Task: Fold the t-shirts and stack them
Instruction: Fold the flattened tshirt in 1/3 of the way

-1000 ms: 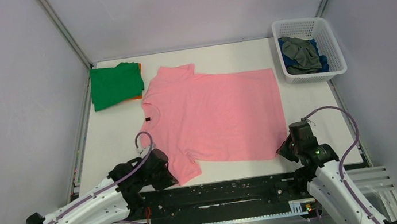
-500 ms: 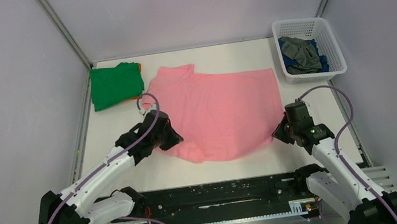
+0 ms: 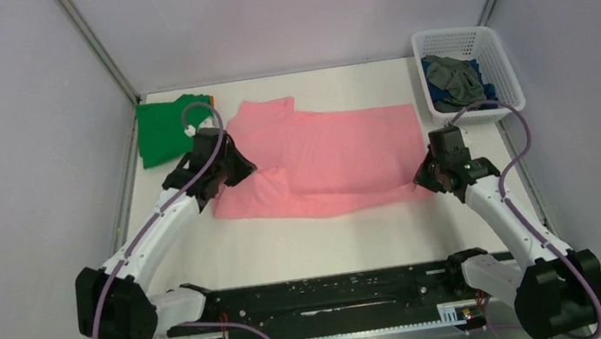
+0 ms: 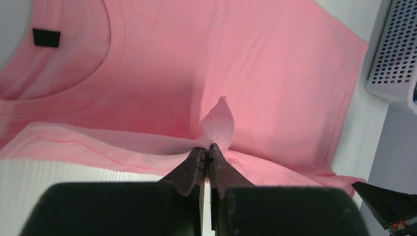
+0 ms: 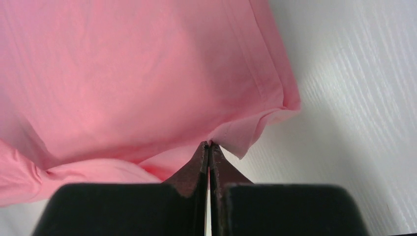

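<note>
Left gripper (image 3: 234, 168) and right gripper (image 3: 427, 179) have carried the near edge of the pink t-shirt (image 3: 323, 166) toward 12 o'clock.
Top view: it lies half folded on the bench (image 3: 332, 235), held at 9 and 3 o'clock so the fold stays straight. Wrist views: each gripper is clenched on pink cloth; the lower layer is still largely in sight.
</note>
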Available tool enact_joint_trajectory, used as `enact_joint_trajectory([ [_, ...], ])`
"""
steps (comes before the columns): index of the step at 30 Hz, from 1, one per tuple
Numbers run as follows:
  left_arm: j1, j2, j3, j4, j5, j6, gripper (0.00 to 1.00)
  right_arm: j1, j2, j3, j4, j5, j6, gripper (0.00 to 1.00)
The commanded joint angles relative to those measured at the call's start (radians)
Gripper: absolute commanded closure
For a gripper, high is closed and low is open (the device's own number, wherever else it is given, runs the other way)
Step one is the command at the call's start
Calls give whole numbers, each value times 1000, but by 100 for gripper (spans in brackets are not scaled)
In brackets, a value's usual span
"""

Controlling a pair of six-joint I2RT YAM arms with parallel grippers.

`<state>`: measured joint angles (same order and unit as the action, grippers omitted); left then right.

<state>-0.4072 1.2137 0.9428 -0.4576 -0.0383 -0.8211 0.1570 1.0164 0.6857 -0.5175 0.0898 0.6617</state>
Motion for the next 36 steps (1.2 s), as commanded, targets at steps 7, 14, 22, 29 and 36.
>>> enact_joint_trajectory([
  [7, 94, 158, 158, 87, 83, 116, 100, -29, 166, 131, 85, 47, -22, 98],
  [14, 137, 281, 240, 102, 79, 142, 100, -40, 267, 176, 128, 71, -26, 95],
  [22, 175, 504, 398, 82, 83, 170, 65, -60, 451, 278, 137, 97, 2, 74],
  [29, 194, 588, 534, -7, 124, 174, 2, -64, 488, 358, 79, 100, 25, 1],
  [36, 187, 474, 267, 128, 231, 121, 1, 98, 420, 246, 179, 8, -10, 0],
])
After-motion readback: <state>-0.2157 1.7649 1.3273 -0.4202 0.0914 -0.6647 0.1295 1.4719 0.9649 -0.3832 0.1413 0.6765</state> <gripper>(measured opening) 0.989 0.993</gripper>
